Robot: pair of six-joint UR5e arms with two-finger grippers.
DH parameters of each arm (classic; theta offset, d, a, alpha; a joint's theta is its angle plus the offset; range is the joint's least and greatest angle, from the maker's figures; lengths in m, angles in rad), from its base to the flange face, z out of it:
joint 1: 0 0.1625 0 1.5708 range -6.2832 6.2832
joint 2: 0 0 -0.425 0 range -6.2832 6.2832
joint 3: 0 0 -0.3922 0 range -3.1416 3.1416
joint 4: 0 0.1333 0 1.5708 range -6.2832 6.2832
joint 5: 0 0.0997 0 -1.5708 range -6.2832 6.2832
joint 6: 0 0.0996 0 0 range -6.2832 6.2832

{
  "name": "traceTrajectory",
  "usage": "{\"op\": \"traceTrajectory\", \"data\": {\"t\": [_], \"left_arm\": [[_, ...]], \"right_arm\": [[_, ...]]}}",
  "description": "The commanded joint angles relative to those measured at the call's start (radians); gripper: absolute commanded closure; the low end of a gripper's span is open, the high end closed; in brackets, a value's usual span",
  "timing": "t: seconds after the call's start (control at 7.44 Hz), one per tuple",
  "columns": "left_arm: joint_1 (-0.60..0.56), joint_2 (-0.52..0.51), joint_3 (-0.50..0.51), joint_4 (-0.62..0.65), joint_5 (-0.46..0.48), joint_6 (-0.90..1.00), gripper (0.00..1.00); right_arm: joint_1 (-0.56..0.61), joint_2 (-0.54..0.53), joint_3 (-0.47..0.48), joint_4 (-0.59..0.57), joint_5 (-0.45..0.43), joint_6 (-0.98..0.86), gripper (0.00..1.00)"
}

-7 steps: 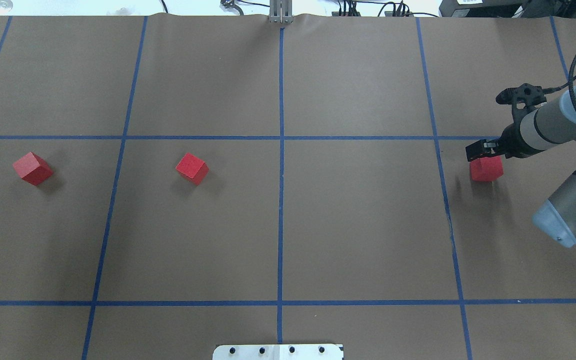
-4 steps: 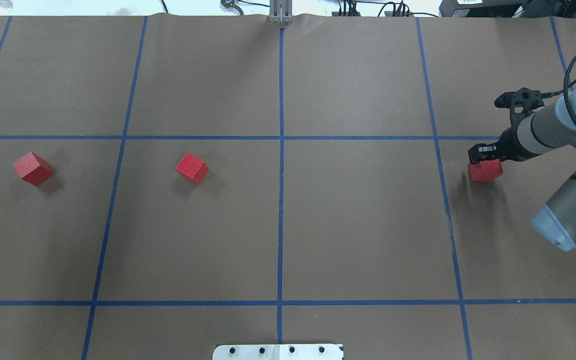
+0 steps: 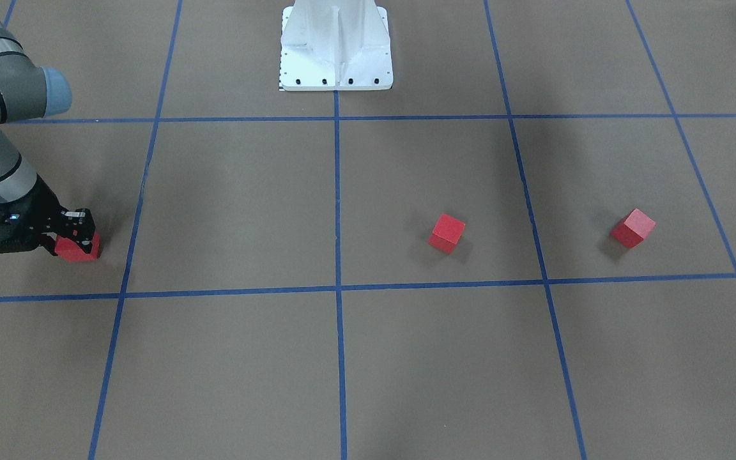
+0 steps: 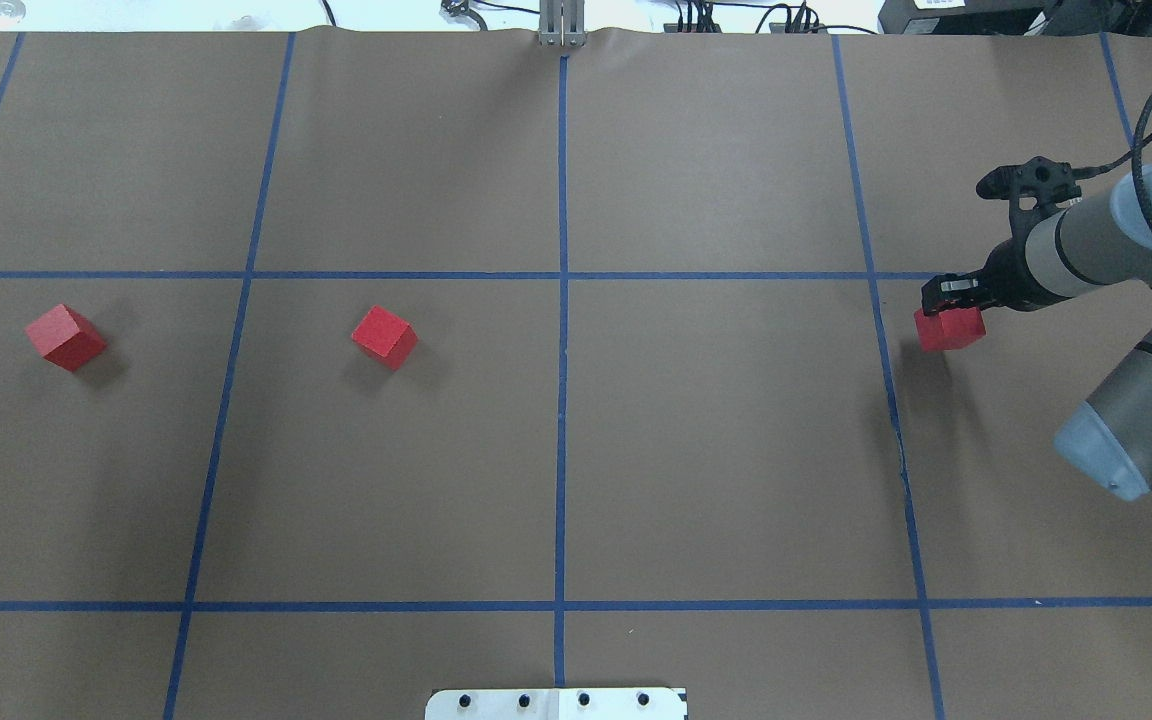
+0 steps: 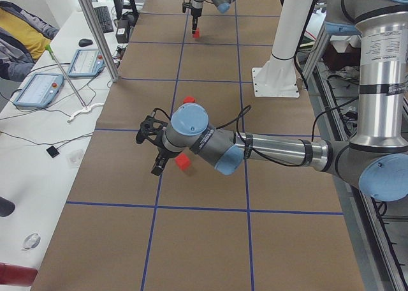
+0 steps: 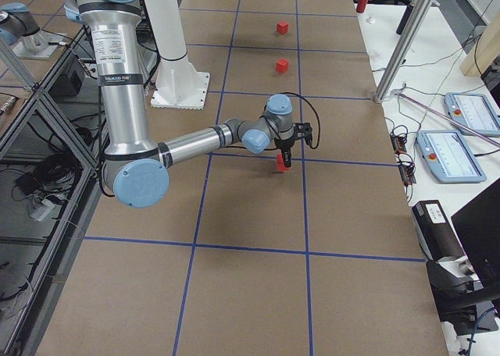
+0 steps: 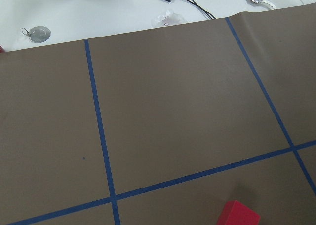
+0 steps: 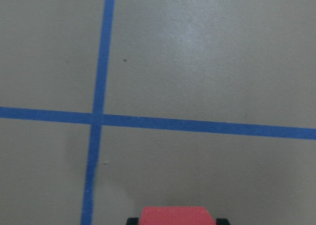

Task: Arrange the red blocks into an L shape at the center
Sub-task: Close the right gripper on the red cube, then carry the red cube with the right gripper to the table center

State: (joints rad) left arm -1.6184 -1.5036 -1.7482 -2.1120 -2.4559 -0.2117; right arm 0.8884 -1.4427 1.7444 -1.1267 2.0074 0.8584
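The right end effector (image 4: 948, 304) is clamped on one small matte red cube (image 4: 950, 330). In the right wrist view only the cube's top face shows between two black fingertips, cut off by the bottom edge. Whether it rests on the brown paper surface (image 4: 736, 470) or hangs just above it is hard to make out. This cube is just beyond a blue tape line (image 4: 884, 390) on the robot's right, well apart from the center (image 4: 561, 420). The middle red cube (image 4: 384, 337) and the leftmost red cube (image 4: 66, 337) lie apart on the robot's left half. The left end effector (image 5: 157, 166) shows only in the left side view, near the leftmost red cube; whether its fingers are apart or together cannot be told.
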Motion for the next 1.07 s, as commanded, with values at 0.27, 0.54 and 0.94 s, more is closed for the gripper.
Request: {"op": "traceTrajectory", "data": {"t": [0.27,0.54,0.94], "left_arm": [[0.000,0.000,0.001,0.001,0.000,0.000,0.00],[0.000,0.000,0.001,0.000,0.000,0.000,0.00],[0.000,0.000,0.001,0.000,0.000,-0.002,0.00]], "right_arm": [[-0.127,0.286,0.052,-0.306,-0.056,0.133,1.00],[-0.267,0.413,0.034,-0.417,-0.158,0.317,1.00],[-0.382,0.608,-0.084,-0.510,-0.231,0.427,1.00]]}}
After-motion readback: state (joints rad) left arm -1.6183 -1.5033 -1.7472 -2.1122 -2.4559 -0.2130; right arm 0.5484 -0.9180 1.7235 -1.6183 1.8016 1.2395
